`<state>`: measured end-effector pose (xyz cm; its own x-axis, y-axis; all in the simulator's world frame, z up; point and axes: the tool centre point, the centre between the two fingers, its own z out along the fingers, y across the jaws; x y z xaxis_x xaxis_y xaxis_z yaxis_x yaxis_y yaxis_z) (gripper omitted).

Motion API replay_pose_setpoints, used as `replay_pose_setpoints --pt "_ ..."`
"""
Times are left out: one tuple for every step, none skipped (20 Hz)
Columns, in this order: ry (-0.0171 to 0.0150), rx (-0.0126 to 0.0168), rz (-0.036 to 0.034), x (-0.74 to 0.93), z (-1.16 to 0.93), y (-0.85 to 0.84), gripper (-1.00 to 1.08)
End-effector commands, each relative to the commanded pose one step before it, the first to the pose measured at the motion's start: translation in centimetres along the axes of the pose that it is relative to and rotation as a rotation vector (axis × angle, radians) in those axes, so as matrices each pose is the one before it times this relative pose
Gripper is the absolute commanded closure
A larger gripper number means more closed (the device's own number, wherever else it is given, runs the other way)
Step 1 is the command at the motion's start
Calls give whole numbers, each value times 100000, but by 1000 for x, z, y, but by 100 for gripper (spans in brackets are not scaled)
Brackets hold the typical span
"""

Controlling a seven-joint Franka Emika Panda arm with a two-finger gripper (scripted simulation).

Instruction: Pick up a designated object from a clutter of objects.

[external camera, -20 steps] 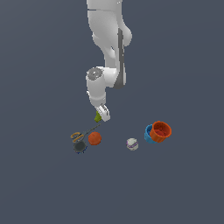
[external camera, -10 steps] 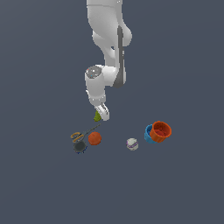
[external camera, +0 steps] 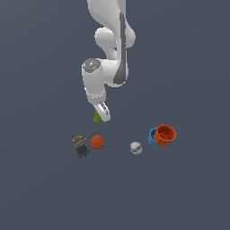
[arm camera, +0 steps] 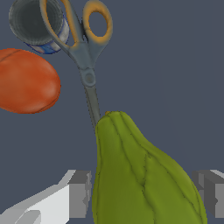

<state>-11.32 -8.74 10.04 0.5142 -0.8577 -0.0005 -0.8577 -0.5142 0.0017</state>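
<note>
hand [external camera: 102, 114] apparently grips the green pear [arm camera: 140, 175] above a plain dark-grey floor [external camera: 188, 188].

I count: one pear [external camera: 96, 117], two balls [external camera: 97, 142] [external camera: 135, 148], two nested cups [external camera: 162, 135], one scissors [arm camera: 85, 52], one can [arm camera: 38, 24] beside scissors.

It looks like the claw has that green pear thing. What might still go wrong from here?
Two things, I'd guess. The green pear is lumpy and tapered, and the claw fingers sit beside its wide end; the wrist view doesn't show how firm the contact is, so it might slip. Also, the scissors, orange ball and a can lie just below, so a dropped pear could knock into them.
</note>
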Motion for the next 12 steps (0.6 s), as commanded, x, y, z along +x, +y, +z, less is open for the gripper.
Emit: replay_pose_setpoints --pt "204 57 64 728 -1911 -459 108" --pt "0 0 0 297 -794 -194 108" --pt "31 -31 22 303 -799 -193 108" --pt "0 0 0 301 -805 -199 108" --pt "0 0 0 304 -811 -202 108" --pt "0 0 0 306 -818 -205 108" --pt "29 -30 26 313 -823 -204 108" --pt "0 0 0 311 -831 -211 108" --pt "0 0 0 314 -838 -215 108" --pt "0 0 0 317 -845 -219 108" --pt "0 0 0 321 -852 -223 108" --pt "0 0 0 324 -859 -226 108"
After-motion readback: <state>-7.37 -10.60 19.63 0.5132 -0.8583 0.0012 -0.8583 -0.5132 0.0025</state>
